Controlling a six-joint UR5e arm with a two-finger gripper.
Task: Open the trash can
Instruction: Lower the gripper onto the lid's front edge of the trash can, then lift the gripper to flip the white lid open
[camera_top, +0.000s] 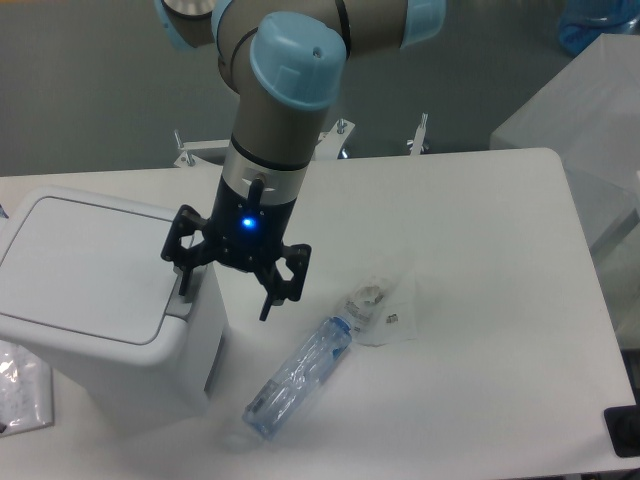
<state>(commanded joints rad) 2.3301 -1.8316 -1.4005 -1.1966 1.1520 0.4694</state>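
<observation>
The trash can (95, 300) is a large boxy white bin at the left of the table. Its flat white lid (85, 265) lies closed. A grey push tab (178, 305) shows at the lid's right edge. My gripper (226, 297) hangs open over the bin's right side. Its left finger (185, 282) reaches down by the tab; I cannot tell if it touches. Its right finger (268, 305) is off the bin, above the table. Nothing is held between the fingers.
A clear crushed plastic bottle (300, 375) with a blue cap lies on the table right of the bin. A crumpled clear wrapper (385, 305) lies beyond it. A plastic bag (20, 395) sits at the front left edge. Metal brackets (420, 135) stand at the table's back.
</observation>
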